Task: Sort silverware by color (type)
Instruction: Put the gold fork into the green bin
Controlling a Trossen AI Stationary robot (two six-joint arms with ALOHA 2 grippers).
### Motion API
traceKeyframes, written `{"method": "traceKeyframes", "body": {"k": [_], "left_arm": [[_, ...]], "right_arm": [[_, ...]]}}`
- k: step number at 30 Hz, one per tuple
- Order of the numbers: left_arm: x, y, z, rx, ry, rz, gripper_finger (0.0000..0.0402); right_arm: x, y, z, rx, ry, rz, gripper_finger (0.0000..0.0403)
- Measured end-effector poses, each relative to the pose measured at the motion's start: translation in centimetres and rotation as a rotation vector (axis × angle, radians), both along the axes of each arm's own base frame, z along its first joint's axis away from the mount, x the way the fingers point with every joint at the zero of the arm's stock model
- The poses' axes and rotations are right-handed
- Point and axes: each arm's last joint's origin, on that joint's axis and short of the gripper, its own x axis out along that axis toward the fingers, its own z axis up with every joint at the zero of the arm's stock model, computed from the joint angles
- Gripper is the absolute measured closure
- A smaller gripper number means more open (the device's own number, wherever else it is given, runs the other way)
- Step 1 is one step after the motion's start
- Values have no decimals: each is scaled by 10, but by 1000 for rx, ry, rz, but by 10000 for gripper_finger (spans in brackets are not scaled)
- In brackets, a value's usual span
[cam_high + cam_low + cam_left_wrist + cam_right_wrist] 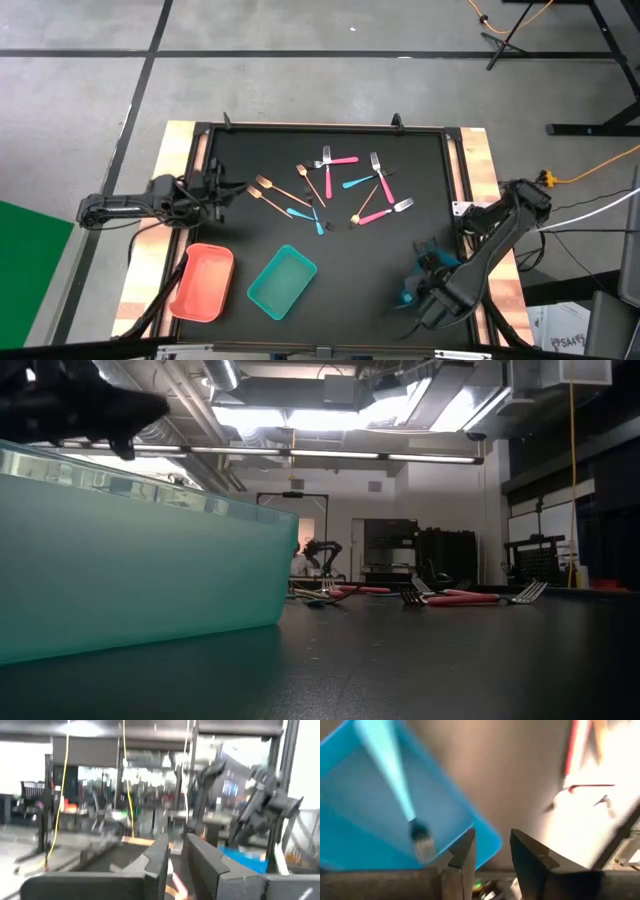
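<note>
Above the blue tray (365, 820), right gripper (492, 855) parted, empty; blue fork (395, 785) lying inside. Beyond it, silverware (330, 190) scattered mid-mat: light, stiff, slippery, best pinched mid-handle. Left gripper (176, 857) barely apart, empty.

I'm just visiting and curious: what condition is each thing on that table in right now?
Right gripper: open, empty, above blue tray.
Blue tray: holds one blue-handled fork.
Left gripper: slightly open, empty, at table's left edge.
Pink tray: empty.
Teal tray: empty.
Remaining silverware: scattered mid-table, unsorted.
</note>
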Motion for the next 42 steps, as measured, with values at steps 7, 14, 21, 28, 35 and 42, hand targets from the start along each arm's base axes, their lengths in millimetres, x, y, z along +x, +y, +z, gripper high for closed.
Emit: {"method": "traceKeyframes", "body": {"k": [7,14,21,28,35,42], "left_arm": [[0,1,6,-161,-95,-28,339],[12,5,10,-392,-45,44,339],[32,10,35,-592,-11,152,339],[53,13,59,-825,216,256,339],[66,16,78,-1183,449,376,339],[85,23,70,-1423,603,443,339]], "right_arm": [[1,-39,37,-50,-283,-90,290],[-13,-89,51,-23,-508,-185,290],[-23,-130,26,74,-686,-223,290],[-6,-149,6,202,-826,-110,290],[14,-162,0,254,-844,77,290],[27,-177,-7,169,-794,168,290]]}}
